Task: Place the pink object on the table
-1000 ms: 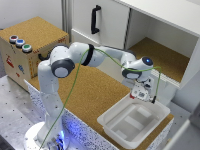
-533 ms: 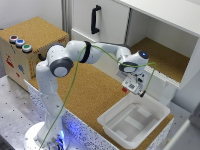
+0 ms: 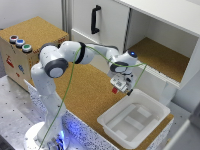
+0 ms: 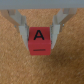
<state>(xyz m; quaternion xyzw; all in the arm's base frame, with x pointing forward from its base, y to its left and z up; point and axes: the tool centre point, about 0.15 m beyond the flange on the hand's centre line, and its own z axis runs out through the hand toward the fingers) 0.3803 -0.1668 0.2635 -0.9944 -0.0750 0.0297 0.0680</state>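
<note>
Jaws clamped on the pink object (image 4: 40,41), gripping both sides, black letter A facing the wrist camera, cork table (image 4: 42,70) behind. Held above the table (image 3: 85,95) in the exterior view, at about 11 o'clock from the white tray (image 3: 134,119). Tray holding nothing visible.

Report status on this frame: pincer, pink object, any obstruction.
Pincer shut on pink object, block marked "A". Held over the table, beside white tray. Bare cork below; nothing in the way.
</note>
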